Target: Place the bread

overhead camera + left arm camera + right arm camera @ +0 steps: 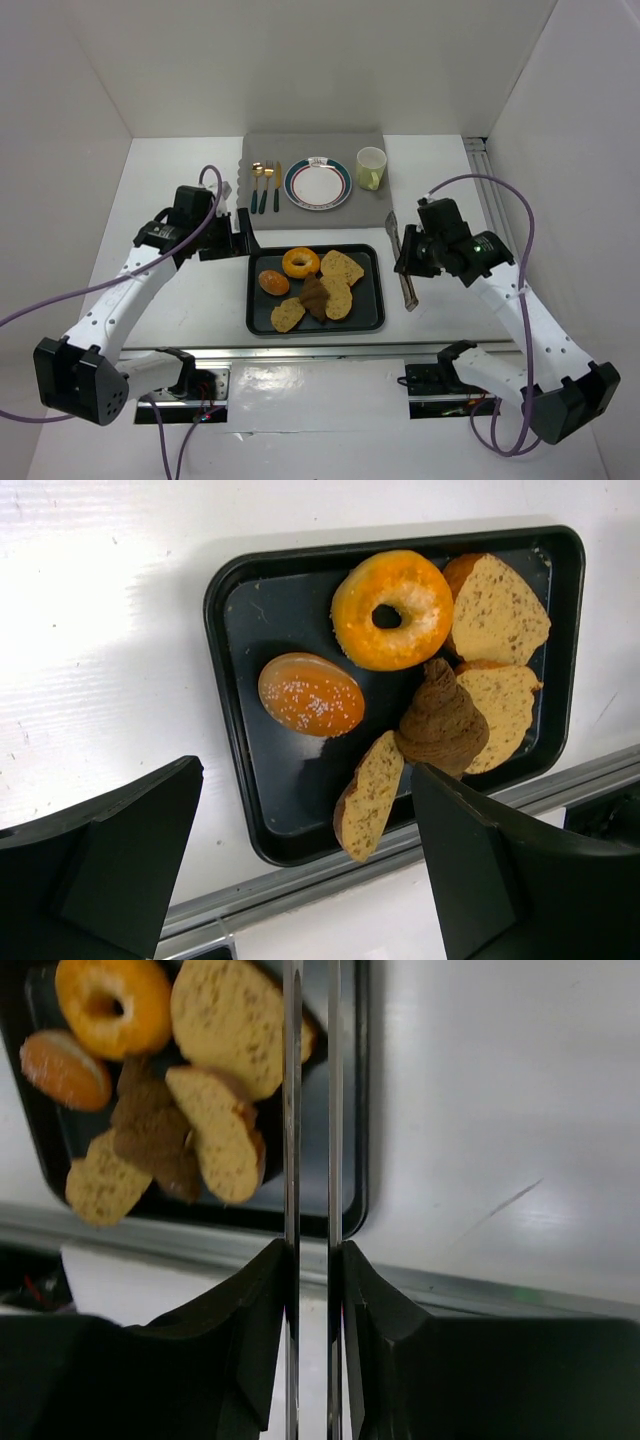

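A black tray (366, 303) holds an orange donut (300, 262), a seeded bun (273, 282), a brown croissant (314, 296) and three bread slices (342, 267). A white plate (318, 183) sits on a grey mat (270, 146) behind the tray. My left gripper (240, 240) is open and empty at the tray's left far corner; its wrist view shows the tray (280, 610), the bun (311, 694) and a slice (370, 796) under the gripper (305, 775). My right gripper (408, 255) is shut on metal tongs (406, 280) just right of the tray. In the right wrist view the tongs (291, 1110) reach over the tray's right edge (352, 1160), their two arms slightly apart.
A fork, spoon and knife (265, 185) lie left of the plate on the mat. A pale yellow cup (371, 168) stands at the plate's right. White walls close in the table on three sides. A metal rail (300, 350) runs along the near edge.
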